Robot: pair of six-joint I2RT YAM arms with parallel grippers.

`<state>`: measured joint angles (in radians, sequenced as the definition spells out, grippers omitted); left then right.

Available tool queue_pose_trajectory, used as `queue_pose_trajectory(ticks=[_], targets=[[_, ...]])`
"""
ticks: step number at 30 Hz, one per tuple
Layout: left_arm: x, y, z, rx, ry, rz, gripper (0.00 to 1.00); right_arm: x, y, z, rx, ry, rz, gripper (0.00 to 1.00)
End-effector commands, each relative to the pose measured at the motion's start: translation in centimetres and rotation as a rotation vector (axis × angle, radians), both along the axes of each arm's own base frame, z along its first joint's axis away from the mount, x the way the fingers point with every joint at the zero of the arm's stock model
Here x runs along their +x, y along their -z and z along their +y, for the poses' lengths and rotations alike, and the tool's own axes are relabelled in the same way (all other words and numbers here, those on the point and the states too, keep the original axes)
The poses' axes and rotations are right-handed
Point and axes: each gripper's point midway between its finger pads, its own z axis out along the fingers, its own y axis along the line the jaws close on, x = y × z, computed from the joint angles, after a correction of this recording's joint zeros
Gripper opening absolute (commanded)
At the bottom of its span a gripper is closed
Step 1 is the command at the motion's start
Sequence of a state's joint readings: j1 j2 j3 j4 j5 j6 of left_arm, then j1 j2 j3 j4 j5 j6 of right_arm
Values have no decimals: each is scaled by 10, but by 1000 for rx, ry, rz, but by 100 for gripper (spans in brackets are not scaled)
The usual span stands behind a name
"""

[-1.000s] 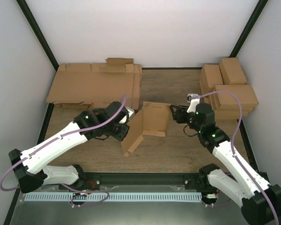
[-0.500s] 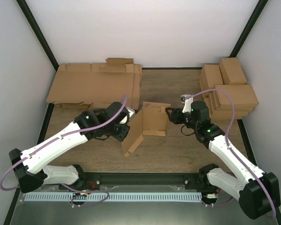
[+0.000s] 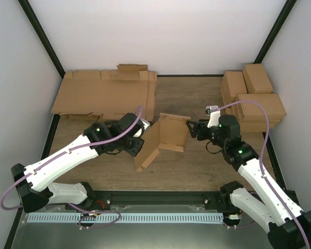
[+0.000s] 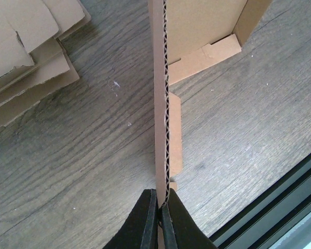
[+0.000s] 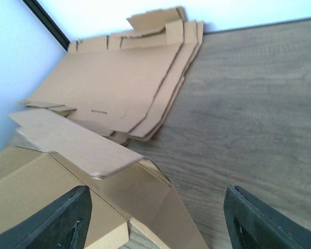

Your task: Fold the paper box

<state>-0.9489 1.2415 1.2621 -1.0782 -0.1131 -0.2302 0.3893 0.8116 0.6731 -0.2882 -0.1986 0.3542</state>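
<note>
The paper box (image 4: 161, 93) is matt corrugated cardboard, the table (image 4: 93, 155) matt grained wood, the fingers (image 4: 145, 223) smooth black plastic.

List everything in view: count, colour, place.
paper box: one, brown, partly folded, middle of the table
flat cardboard sheets: one pile, count unclear, brown, back left
closed boxes: one stack of several, brown, back right
table: one, dark wood grain, under everything
left gripper: one, black, shut on the paper box's raised edge
right gripper: one, black, open, next to the box's right side
</note>
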Motion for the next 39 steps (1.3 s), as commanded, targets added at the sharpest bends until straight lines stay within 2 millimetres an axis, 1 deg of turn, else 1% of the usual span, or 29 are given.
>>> queue_pose_trajectory(ticks=[1,3,5,8,9,11,12,13,14,16,18,20,25,31,34,39], targets=[[1,2,-1,25,17,-6,4,-7,-55,-1,-1,-35,-135,74],[1,2,0,27,22,-9,4,-7,-72,1,-3,-48,-162,75],[0,1,-1,25,35,-9,4,-3,-85,3,-13,-59,-168,75],[-1,-2,-3,11,52,-15,4,9,-98,14,-36,-102,-152,75],[-1,-2,-3,11,56,-20,4,17,-93,20,-54,-122,-122,75],[0,-3,-1,18,56,-28,4,28,-90,32,-80,-176,-72,74],[0,-2,1,25,55,-32,4,33,-84,39,-89,-209,-36,72],[1,-2,2,30,52,-36,4,36,-86,46,-87,-246,-18,69],[1,-2,1,28,51,-39,4,39,-80,54,-85,-285,14,67],[1,-2,2,30,53,-40,4,37,-69,67,-61,-367,64,62],[2,-1,2,34,47,-43,4,28,-61,80,-15,-455,107,56],[3,-2,3,37,41,-45,4,20,-53,87,18,-511,134,52],[4,-1,4,42,30,-48,4,0,-33,91,53,-582,181,41],[4,-2,2,28,17,-48,4,-16,-6,92,2,-571,219,41],[4,-3,0,18,17,-50,4,-18,4,91,-53,-539,215,41],[3,-4,-7,-4,26,-43,4,-14,17,88,-191,-458,196,41]])
